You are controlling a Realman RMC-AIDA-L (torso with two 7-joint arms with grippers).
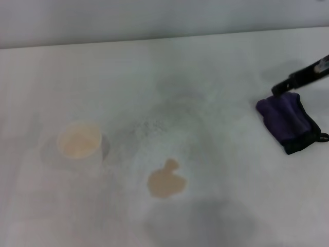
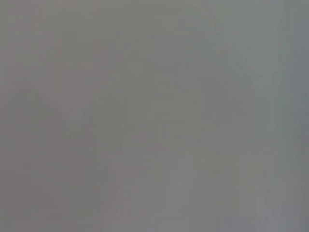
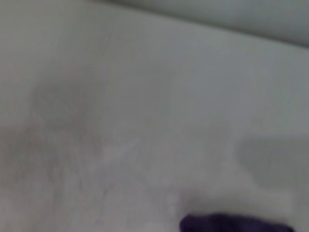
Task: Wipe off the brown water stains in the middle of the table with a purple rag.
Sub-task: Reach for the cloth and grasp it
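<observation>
Surface: the table, a plain white top with faint grey scuffs, is seen filling nearly the whole head view; a pale wall band is seen along its far edge at 12 o'clock.

Stain: the brown water stains are seen as one small tan puddle with a knob on its far side, lying slightly toward 6 o'clock from the middle of the table. The puddle is unwiped and is touched by nothing.

Cloth: the purple rag is found bunched on the table at about 3 o'clock, well apart from the puddle. A black edge is shown along its near side and a small black loop at its outer corner. In the right wrist view only a strip of the purple rag is caught at the picture's edge.

Cup: a white paper cup holding tan liquid is placed at about 9 o'clock, apart from the puddle.

Right gripper: the right gripper is reached in from 2 o'clock as a dark bar, its tip just at the rag's far edge. Its fingers are apart; whether the rag is touched cannot be told.

Left gripper: it is not shown in any view; only a blank grey field is given by the left wrist view.
</observation>
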